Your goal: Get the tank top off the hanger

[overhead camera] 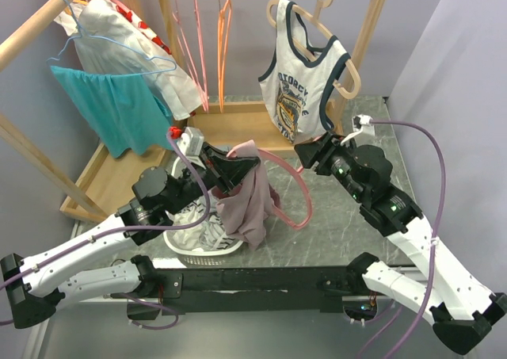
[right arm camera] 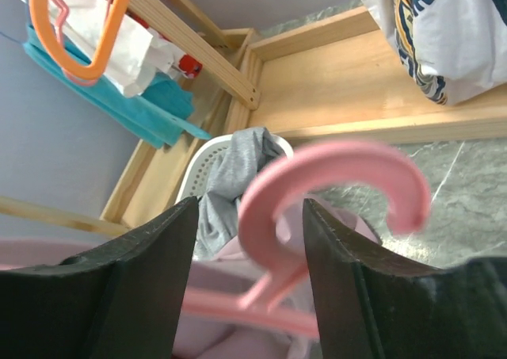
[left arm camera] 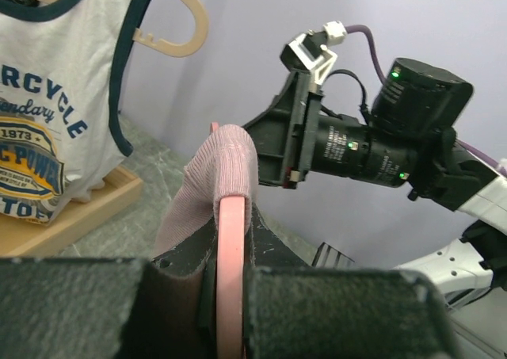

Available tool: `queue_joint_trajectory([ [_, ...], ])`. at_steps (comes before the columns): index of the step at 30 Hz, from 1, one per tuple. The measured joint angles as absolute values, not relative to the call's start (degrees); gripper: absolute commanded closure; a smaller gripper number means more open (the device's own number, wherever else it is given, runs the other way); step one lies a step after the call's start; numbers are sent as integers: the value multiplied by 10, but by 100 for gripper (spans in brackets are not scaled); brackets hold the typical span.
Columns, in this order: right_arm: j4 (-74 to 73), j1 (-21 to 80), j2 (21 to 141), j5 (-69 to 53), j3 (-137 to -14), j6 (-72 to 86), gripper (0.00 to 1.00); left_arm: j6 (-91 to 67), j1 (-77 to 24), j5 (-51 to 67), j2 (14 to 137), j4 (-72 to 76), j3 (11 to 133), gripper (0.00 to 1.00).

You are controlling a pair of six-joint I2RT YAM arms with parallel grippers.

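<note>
A mauve tank top [overhead camera: 247,200] hangs from a pink plastic hanger [overhead camera: 297,189] above the table's middle. My left gripper [overhead camera: 224,167] is shut on the hanger's bar where the strap drapes over it. The left wrist view shows the bar [left arm camera: 232,216] pinched between the jaws under the ribbed strap [left arm camera: 214,169]. My right gripper [overhead camera: 305,154] is open just right of the hanger. In the right wrist view the pink hook [right arm camera: 333,169] sits between its spread jaws [right arm camera: 249,208], with mauve cloth [right arm camera: 238,327] below.
A white laundry basket [overhead camera: 184,248] holding grey clothes [right arm camera: 230,177] stands under the left gripper. A wooden rack [overhead camera: 238,125] behind holds a white printed tank top [overhead camera: 305,82], a teal garment [overhead camera: 119,105] and spare pink and orange hangers [overhead camera: 207,50].
</note>
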State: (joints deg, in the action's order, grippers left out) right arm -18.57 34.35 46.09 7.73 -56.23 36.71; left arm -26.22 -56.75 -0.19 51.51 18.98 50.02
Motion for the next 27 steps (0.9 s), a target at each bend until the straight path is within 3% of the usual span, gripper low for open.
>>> queue_joint_trajectory([
  [4,-169,343,474,82,-562,353,88,-271,-568,10,515,192,500,99],
  [7,-162,342,469,91,-555,342,99,-275,-568,12,513,196,501,99],
  [9,-158,342,458,92,-547,337,100,-277,-568,13,513,195,501,98],
  [11,-157,342,448,94,-541,336,100,-279,-568,15,513,193,500,86],
  [12,-156,342,444,94,-540,336,100,-280,-568,16,513,193,500,72],
  [14,-156,342,437,95,-539,335,100,-281,-568,17,513,195,500,71],
  [17,-157,342,423,100,-533,335,100,-284,-568,18,514,199,500,55],
  [18,-159,342,419,101,-531,335,100,-284,-568,20,514,200,500,64],
  [20,-163,342,414,101,-531,335,100,-285,-568,22,516,201,500,67],
  [22,-164,342,412,101,-531,335,100,-287,-568,26,519,203,501,53],
  [24,-164,342,412,100,-531,336,100,-288,-568,29,525,203,501,28],
  [27,-168,342,412,101,-531,336,100,-291,-568,33,533,203,501,56],
])
